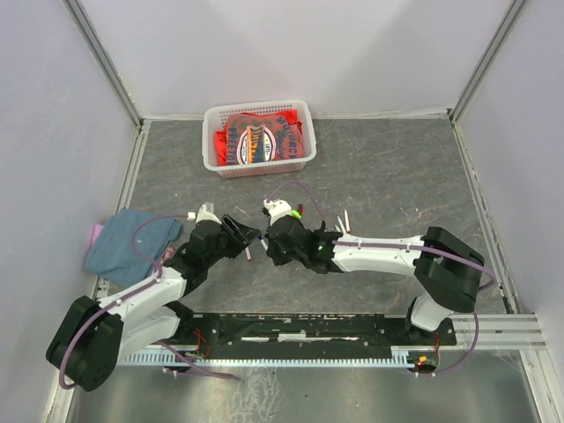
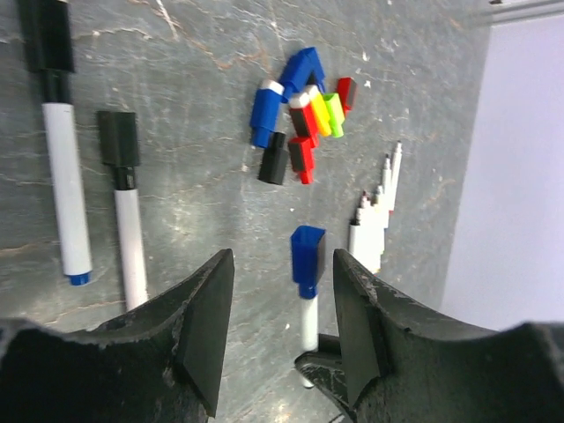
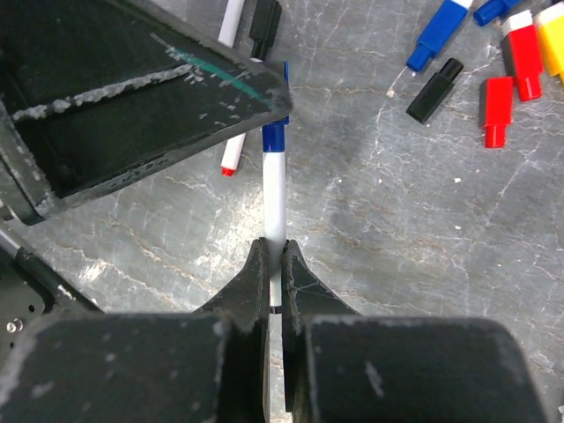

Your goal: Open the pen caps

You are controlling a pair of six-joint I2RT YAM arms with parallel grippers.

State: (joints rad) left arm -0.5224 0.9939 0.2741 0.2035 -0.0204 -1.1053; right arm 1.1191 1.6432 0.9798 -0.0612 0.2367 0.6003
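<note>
Blue-capped pen (image 3: 275, 203) pinched by right hand (image 3: 275, 262), left hand (image 2: 284, 264) spread wide

My right gripper (image 3: 274, 256) clamps the barrel of a pen (image 3: 275, 189). Its capped end lies between the spread fingers of my left gripper (image 2: 282, 269). Beyond it on the table (image 1: 397, 167) lies a heap of loose caps (image 2: 300, 115), with uncapped pens (image 2: 377, 216) just beside. The basket (image 1: 258, 138) stands at the far edge, and the cloth (image 1: 132, 242) lies at the left edge.
</note>
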